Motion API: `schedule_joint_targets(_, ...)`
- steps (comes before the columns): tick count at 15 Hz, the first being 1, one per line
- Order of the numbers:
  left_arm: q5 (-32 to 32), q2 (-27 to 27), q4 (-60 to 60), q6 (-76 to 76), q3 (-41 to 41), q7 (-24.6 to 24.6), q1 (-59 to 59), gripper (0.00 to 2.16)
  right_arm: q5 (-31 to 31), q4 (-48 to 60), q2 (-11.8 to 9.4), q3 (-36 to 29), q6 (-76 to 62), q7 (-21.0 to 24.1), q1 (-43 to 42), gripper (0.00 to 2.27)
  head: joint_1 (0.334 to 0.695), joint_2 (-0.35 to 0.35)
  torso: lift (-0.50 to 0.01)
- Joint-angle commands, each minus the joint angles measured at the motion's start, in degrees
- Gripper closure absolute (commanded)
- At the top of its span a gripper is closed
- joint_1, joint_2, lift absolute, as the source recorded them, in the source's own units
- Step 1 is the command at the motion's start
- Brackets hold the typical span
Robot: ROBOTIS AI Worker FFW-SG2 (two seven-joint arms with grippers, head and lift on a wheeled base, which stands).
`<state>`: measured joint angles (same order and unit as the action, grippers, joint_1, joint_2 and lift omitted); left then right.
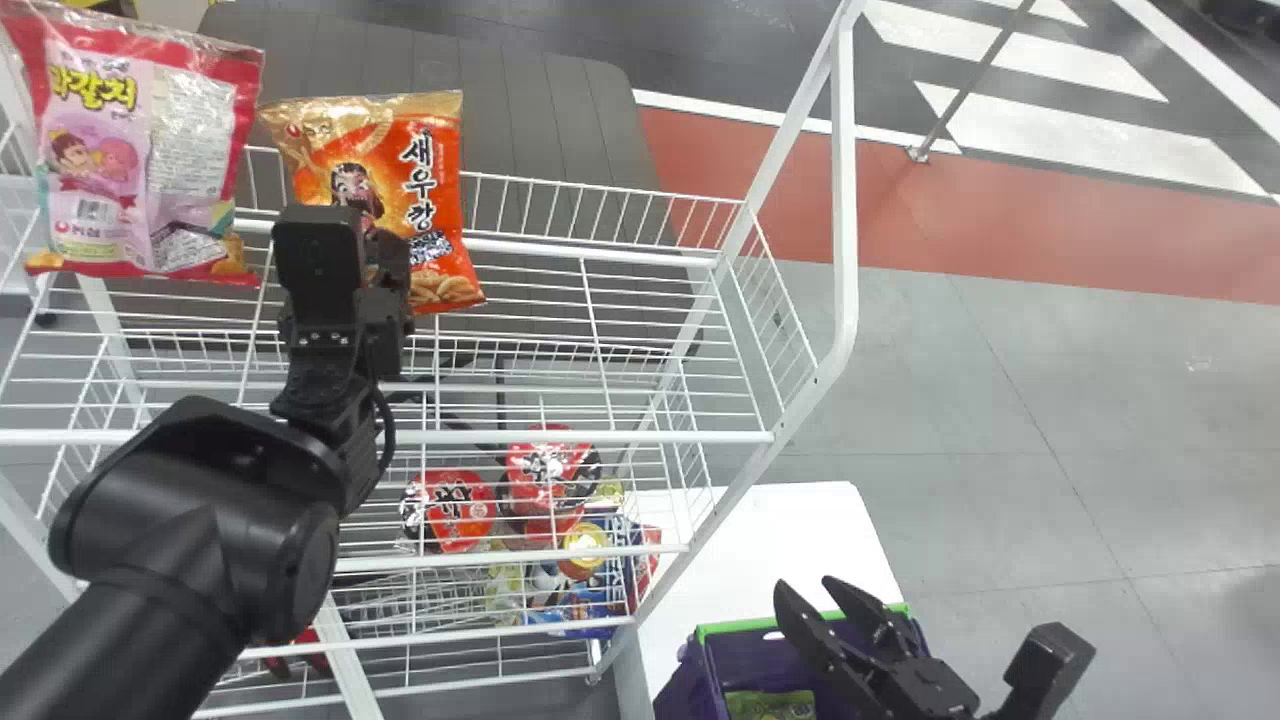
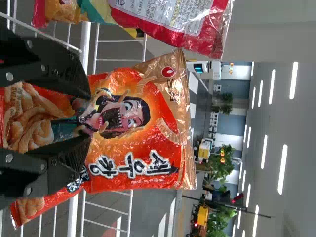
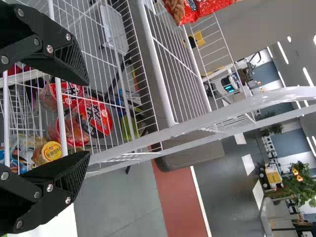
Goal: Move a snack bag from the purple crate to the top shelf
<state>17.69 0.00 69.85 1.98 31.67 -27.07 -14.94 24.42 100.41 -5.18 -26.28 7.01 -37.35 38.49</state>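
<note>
On the top shelf (image 1: 590, 250), the orange snack bag (image 1: 440, 190) stands upright. My left gripper (image 1: 385, 270) is right in front of its lower part. From the left wrist, the orange bag (image 2: 133, 163) spreads behind and between the parted fingers of the left gripper (image 2: 90, 116), which is open. At the lower right, my right gripper (image 1: 803, 590) hangs open over the purple crate (image 1: 685, 690), where a green snack bag (image 1: 770, 704) lies. In the right wrist view the right gripper (image 3: 89, 118) has its fingers apart with nothing held.
A pink snack bag (image 1: 100, 160) stands left of the orange one. Red noodle cups (image 1: 455, 508) and other packs sit on lower wire shelves. The rack's white side post (image 1: 845, 200) rises on the right. A white table (image 1: 790, 530) stands beside the rack.
</note>
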Motion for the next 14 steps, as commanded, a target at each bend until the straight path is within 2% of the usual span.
schedule_joint_targets(1,-1.4,-0.1,1.4,-0.1,0.1,-0.3,1.6,1.03,-0.3,-0.3,0.0,0.6,-0.2,0.0,-0.3,0.4,0.695,-0.35,0.0)
schedule_joint_targets(8,-3.8,-0.1,7.3,1.3,-0.3,-0.5,5.3,1.03,-0.9,-0.9,0.0,1.8,-0.4,0.0,-1.1,0.4,0.695,-0.35,0.0)
schedule_joint_targets(14,-4.0,-0.1,6.4,0.1,-3.5,1.0,4.8,1.03,-0.9,-0.9,0.0,1.8,-0.5,0.0,-1.0,0.4,0.695,-0.35,0.0)
